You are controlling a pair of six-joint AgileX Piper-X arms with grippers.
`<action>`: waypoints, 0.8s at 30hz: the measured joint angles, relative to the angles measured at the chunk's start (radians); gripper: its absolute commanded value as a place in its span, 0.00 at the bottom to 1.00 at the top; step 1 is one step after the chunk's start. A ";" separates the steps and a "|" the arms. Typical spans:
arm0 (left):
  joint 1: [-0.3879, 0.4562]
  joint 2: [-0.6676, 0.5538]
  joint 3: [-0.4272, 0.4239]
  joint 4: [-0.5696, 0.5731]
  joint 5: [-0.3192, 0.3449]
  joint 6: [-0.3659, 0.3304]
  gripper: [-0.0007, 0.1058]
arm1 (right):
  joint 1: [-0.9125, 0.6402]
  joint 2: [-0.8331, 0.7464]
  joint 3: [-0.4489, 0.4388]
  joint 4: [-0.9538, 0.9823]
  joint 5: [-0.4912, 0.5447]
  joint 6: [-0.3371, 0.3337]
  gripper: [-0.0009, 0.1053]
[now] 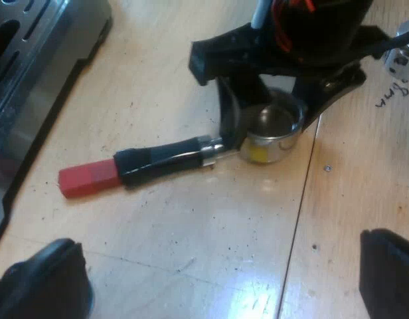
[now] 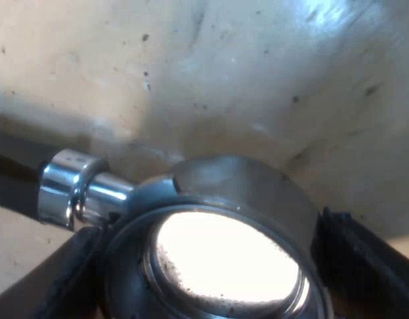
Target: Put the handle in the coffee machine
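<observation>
Metal holder (image 1: 274,143) lying on wooden table (image 1: 191,226) near espresso machine (image 1: 32,60), red handle end (image 1: 88,178) free, right gripper (image 2: 218,266) clamped on its basket, left gripper (image 1: 218,279) fingers wide apart above table

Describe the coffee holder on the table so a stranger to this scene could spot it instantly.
Start at the espresso machine; near it on the wooden table lies the metal holder. Its round steel cup sits between the black fingers of the right hand, and its dark handle ends in a red tip, unlike anything nearby.
</observation>
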 measured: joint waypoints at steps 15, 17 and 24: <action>0.000 0.054 0.000 0.040 0.030 0.018 0.80 | 0.000 -0.163 0.000 0.262 -0.084 -0.459 0.01; 0.000 0.099 0.000 0.059 0.052 0.049 0.79 | 0.000 -0.166 0.000 0.270 -0.123 -0.520 0.01; 0.000 0.216 -0.001 0.070 0.060 0.212 0.79 | -0.003 -0.166 -0.007 0.289 -0.190 -0.685 0.01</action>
